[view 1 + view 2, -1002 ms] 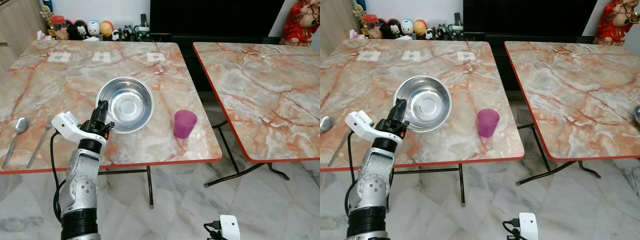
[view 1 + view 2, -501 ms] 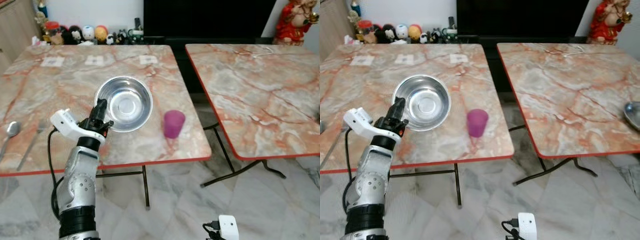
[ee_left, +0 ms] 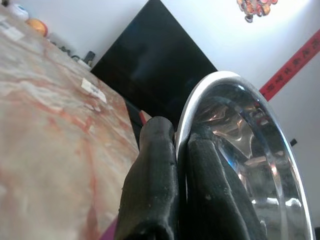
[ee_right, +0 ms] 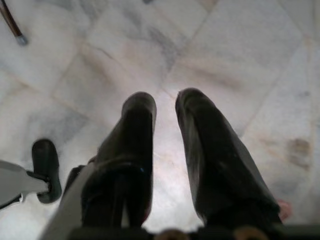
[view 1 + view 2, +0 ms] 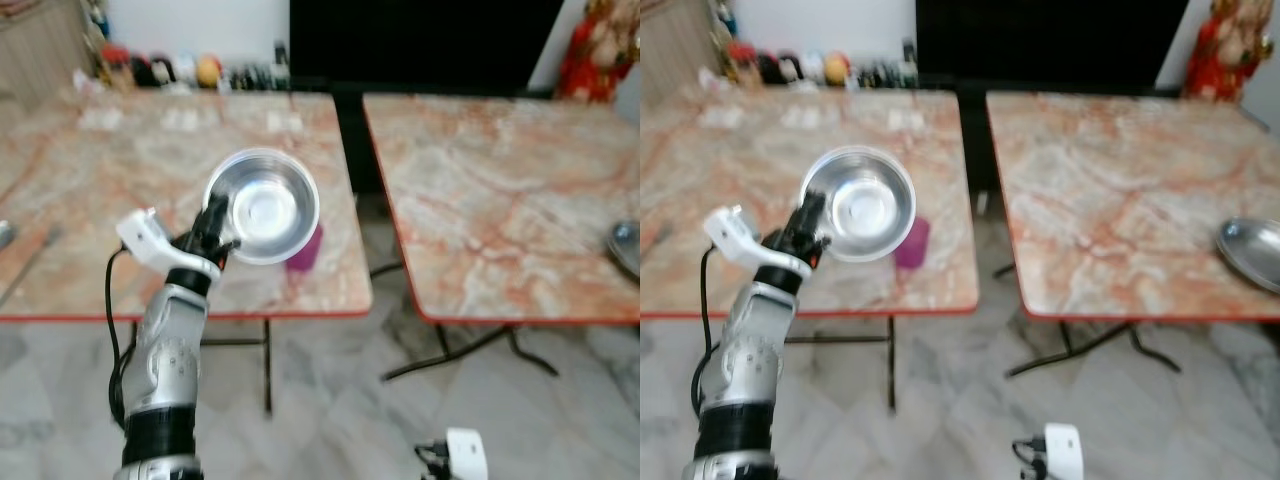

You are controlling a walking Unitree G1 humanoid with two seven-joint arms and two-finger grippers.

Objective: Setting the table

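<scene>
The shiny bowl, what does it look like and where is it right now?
The bowl is round, silvery metal with a flat bottom and a thin rim. The left gripper pinches its rim, one finger inside and one outside. It is tilted, its open side facing the camera, in front of the purple cup and the left table.

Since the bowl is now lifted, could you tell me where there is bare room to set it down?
The right table is bare marble across its middle and near edge; a metal dish takes its right edge. On the left table, the near right corner is crowded by the purple cup, below the steel bowl pinched in the left tool.
</scene>
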